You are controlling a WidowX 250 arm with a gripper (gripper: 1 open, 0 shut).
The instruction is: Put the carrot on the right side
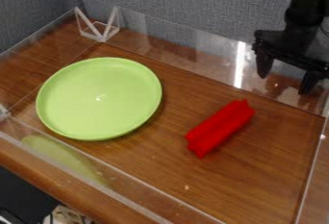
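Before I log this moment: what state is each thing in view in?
carrot: lying flat on the table, right of the plate, not held.
green plate: upright on the table, empty.
gripper: open, holding nothing, above and behind the carrot.
clear plastic corner piece: upright in the back corner.

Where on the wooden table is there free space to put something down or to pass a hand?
Bare wood lies between the green plate and the carrot, and along the front wall below both. The back strip behind the plate, right of the clear plastic corner piece, is also free. The far right corner is crowded: the open pincer hangs there.
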